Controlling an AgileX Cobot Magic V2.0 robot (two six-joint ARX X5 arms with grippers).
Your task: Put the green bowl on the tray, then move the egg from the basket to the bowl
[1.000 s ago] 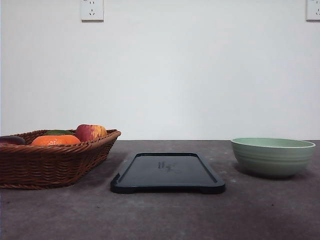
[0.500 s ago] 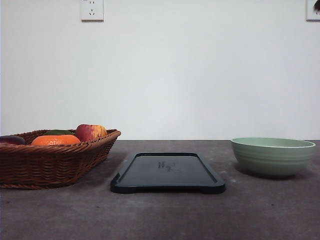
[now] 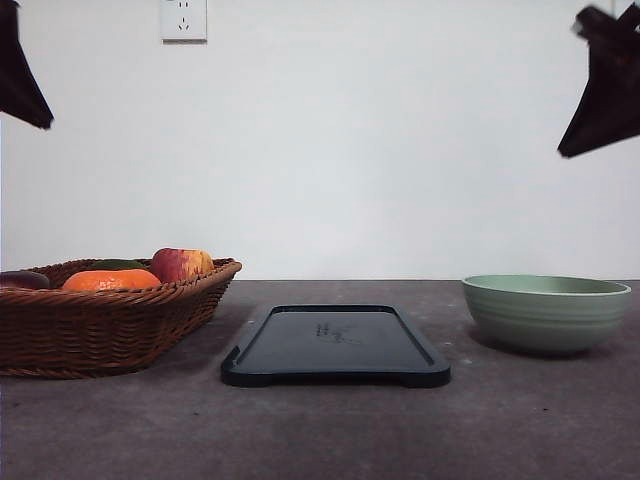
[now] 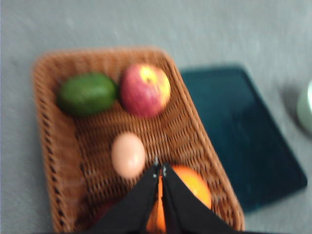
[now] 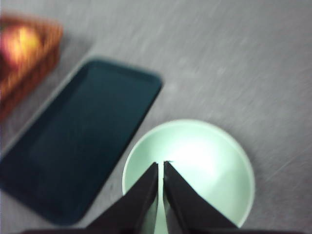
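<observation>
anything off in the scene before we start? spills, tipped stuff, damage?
Nothing stands out. The green bowl sits upright on the table to the right of the tray, which lies flat and bare. The basket is upright with the egg and fruit inside. No spills or damage visible.

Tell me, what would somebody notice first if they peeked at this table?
Probably the brown wicker basket on the left, holding a red-yellow apple, an orange, an egg and a green fruit. A dark tray lies in the middle, and the pale green bowl sits on the right.
</observation>
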